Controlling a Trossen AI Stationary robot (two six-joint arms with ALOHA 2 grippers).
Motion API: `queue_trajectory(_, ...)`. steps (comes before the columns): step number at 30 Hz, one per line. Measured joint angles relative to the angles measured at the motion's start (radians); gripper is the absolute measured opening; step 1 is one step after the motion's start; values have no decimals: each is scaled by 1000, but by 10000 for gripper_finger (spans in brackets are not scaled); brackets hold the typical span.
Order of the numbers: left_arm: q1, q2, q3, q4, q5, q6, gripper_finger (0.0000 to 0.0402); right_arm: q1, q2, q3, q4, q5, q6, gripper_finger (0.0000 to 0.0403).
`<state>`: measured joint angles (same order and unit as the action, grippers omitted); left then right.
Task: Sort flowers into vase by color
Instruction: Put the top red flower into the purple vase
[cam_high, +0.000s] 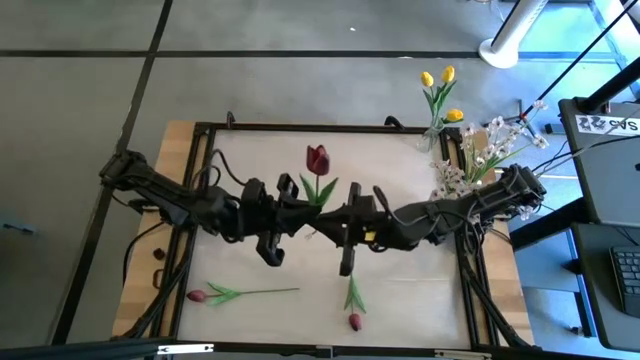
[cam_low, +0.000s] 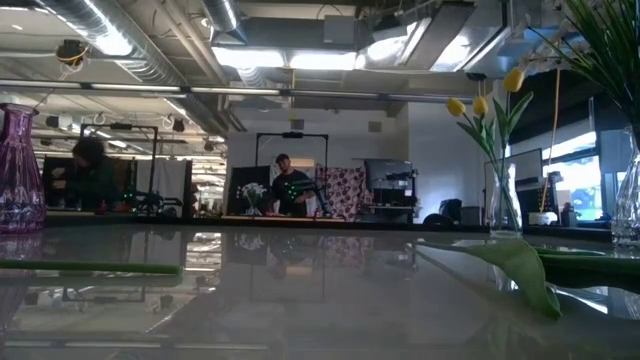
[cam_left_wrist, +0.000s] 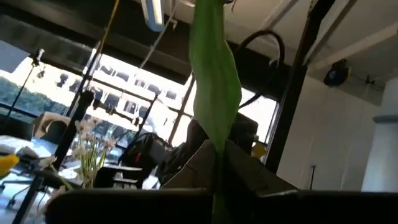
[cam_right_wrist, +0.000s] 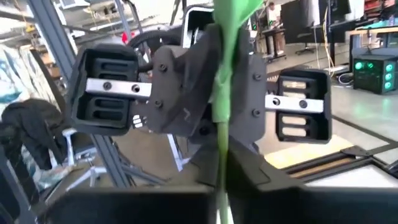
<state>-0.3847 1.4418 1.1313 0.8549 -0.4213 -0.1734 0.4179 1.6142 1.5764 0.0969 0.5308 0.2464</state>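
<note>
- Green stem fills the right wrist view up close, pinched between both tools at mid-worktop.
- Left tool: fingers closed on the stem of the dark red tulip; its long leaf rises just ahead of the wrist cam.
- Right tool: fingers closed on the same stem, just right of the left tool; the two tools nearly touch. In the right wrist view the left tool sits directly behind the stem.
- Tulip bloom points to the far side, above the tools in the high view.
- 2nd red tulip lies flat at near left, stem running right.
- 3rd red tulip lies at near centre, bloom toward the near edge.
- Yellow tulips stand in a clear vase at the far right corner.
- White sprays stand at the right edge, just near of the yellow ones.
- Purple vase at left in the low view.
- Worktop is white w/ a dark frame.
- Two people in the room beyond, well apart from the rig.
</note>
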Motion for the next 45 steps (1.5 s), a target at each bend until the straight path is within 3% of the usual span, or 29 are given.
queue_trajectory(9, -2, -90, 0, -366, 17, -80, 93, 1, -5, 0, -178, -39, 198, 8)
queue_trajectory(14, -2, -113, 0, -459, 73, -88, 110, 1, -5, 1, -232, -79, 257, 5)
queue_trajectory(19, -2, -114, 0, -482, 77, -90, 84, 1, -5, 1, -264, -131, 298, 7)
queue_trajectory(25, 7, -108, -2, -505, 74, -129, 11, 1, -6, 2, -338, -148, 323, 11)
queue_trajectory(30, -9, -122, -2, -630, 66, -120, 5, 0, -5, 2, -353, -151, 299, 58)
queue_trajectory(36, -108, -287, -1, -994, -133, -114, 2, 24, -14, 1, -405, -182, 311, 165)
queue_trajectory(40, -198, -432, -1, -1280, -257, -180, 2, 83, -20, 1, -391, -51, 323, 215)
queue_trajectory(45, -310, -631, -1, -1490, -318, -185, 1, 136, -19, 1, -406, 131, 341, 233)
